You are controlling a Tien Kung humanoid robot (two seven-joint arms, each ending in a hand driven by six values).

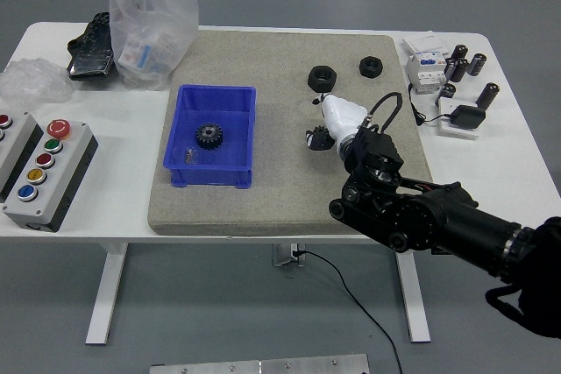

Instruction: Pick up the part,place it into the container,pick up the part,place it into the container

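Observation:
A blue bin (181, 133) sits on the grey mat (289, 190). A black gear (209, 136) lies inside it, beside a small metal piece (188, 158). Two black nuts lie on the mat's far side, one nearer the middle (322, 77) and one to its right (372, 66). My right hand (323, 124), white with black fingertips, hovers over the mat just below the nearer nut. Its fingers are relaxed and hold nothing. The black right arm (421, 216) comes in from the lower right. The left arm is out of view.
A button box (39, 172) sits at the left. A plastic bag (145, 19) and a black object (92, 45) lie at the back left. Small cylinders (465, 67), a white device (425, 67) and a black block (463, 116) are at the right.

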